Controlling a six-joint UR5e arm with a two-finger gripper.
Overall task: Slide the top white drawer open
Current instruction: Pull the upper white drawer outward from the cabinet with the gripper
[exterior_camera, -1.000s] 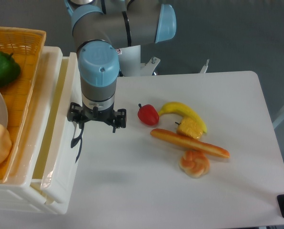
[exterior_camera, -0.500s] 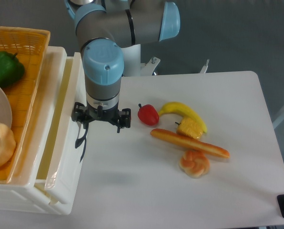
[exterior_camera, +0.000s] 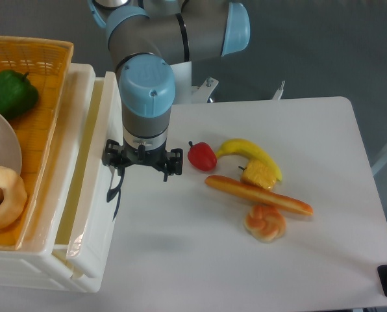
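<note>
The top white drawer [exterior_camera: 106, 195] is pulled partway out to the right of the cream drawer unit, and its yellowish inside shows. Its curved black handle [exterior_camera: 114, 194] runs along the front panel. My gripper [exterior_camera: 143, 162] hangs straight down just right of that front. Its jaws are spread, and the left finger [exterior_camera: 110, 156] is at the upper end of the handle, with the right finger [exterior_camera: 174, 162] over bare table. The fingertips are partly hidden under the wrist. The lower drawer is barely visible beneath.
An orange wicker basket [exterior_camera: 50, 78] on the unit holds a green pepper [exterior_camera: 12, 94], a white plate and a bagel. To the right on the table lie a red pepper [exterior_camera: 202, 156], banana [exterior_camera: 249, 151], yellow pepper [exterior_camera: 258, 174], long bread [exterior_camera: 258, 195] and a pastry [exterior_camera: 265, 223].
The arm has moved right, and the top drawer came with it, sliding further out. The whole unit and basket also shifted a little to the right.
</note>
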